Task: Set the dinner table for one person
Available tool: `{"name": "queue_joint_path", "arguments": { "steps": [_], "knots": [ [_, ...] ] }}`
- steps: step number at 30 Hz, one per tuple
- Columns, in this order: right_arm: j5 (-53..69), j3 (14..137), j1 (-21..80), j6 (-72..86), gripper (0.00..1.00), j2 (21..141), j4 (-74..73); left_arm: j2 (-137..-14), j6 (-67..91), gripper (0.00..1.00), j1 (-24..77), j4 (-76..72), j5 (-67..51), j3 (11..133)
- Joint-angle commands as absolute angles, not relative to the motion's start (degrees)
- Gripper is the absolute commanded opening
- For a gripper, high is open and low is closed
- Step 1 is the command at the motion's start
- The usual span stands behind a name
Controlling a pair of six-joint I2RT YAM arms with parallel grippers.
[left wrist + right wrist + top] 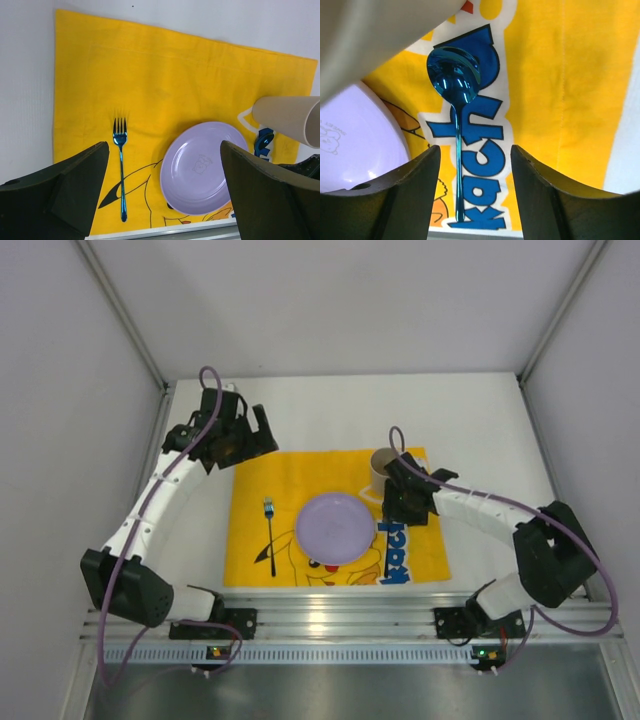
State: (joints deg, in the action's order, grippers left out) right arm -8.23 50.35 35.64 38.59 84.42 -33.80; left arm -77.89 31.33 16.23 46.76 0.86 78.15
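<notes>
**Q:** Layout, near to far?

**A:** The dinner table [480, 420] carries a yellow mat [250, 480] toward its near edge. A plate [333, 528] is centred there. A fork [270, 535] is seen at its 9 o'clock, a spoon [457, 125] at 3 o'clock and a cup [383, 468] at 1 o'clock.

**Q:** Grippers?

**A:** The right gripper [475, 155] is spread astride the spoon handle, with nothing held. The left gripper [164, 145], at the mat's 10 o'clock, is wide and empty.

**Q:** Step?

**A:** Spoon placement is judged to be in hand. A straight lift clear of the handle is called for.

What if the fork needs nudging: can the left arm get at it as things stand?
Probably yes: the left pincer is open, and the fork lies alone beside the plate, nothing covering it.
</notes>
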Motion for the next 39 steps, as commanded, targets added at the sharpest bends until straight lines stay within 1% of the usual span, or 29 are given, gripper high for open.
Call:
{"name": "queue_joint_path", "arguments": {
  "steps": [1,8,13,14,16,17,21,22,25,26,29,30,33,39],
  "knots": [
    [-12.91,55.1,36.74,37.97,0.59,79.55,-38.75,-78.84,30.24,0.98,16.35,46.05,0.61,80.51],
    [-17.14,58.88,35.42,35.51,0.72,69.62,-45.08,-79.63,29.62,0.98,16.35,45.09,1.58,80.16],
    [-16.35,63.62,34.63,29.11,0.75,63.2,-44.74,-79.54,30.67,0.98,16.35,44.12,0.88,78.93],
    [-15.56,64.76,34.54,27.79,0.81,62.41,-44.3,-79.28,30.76,0.98,16.35,43.95,0.88,78.66],
    [-13.46,67.32,34.63,24.71,0.95,59.6,-42.19,-78.84,30.85,0.98,16.35,44.03,1.31,78.05],
    [-13.45,67.85,34.72,24.52,1.0,58.63,-41.58,-78.32,30.68,0.98,16.35,43.95,1.23,77.7],
    [-12.22,64.87,35.16,25.04,1.0,50.92,-37.8,-75.77,29.53,0.98,16.43,43.86,0.26,75.24],
    [-9.87,63.65,35.07,25.92,1.0,49.41,-37.18,-74.89,29.62,0.98,16.52,43.6,-1.3,73.76],
    [-5.2,55.57,35.24,29.68,1.0,42.21,-37.0,-69.54,29.97,0.98,17.22,41.31,-1.14,68.67],
    [-4.66,51.11,35.24,30.92,1.0,40.1,-38.22,-68.48,30.49,0.98,17.4,40.7,-0.71,67.16],
    [-3.78,43.98,35.33,34.36,1.0,30.1,-41.73,-64.78,31.81,0.98,18.1,39.55,-0.44,61.54],
    [-3.69,42.81,35.33,34.71,1.0,28.32,-42.53,-63.91,32.25,0.98,18.37,39.46,1.74,60.39],
    [-4.74,40.78,35.33,34.45,1.0,22.34,-44.99,-59.87,33.05,0.98,18.89,38.59,2.89,55.48],
    [-4.22,40.69,35.33,36.64,1.0,19.69,-45.62,-53.97,33.31,0.98,19.6,38.76,4.3,52.56]
  ]
}}
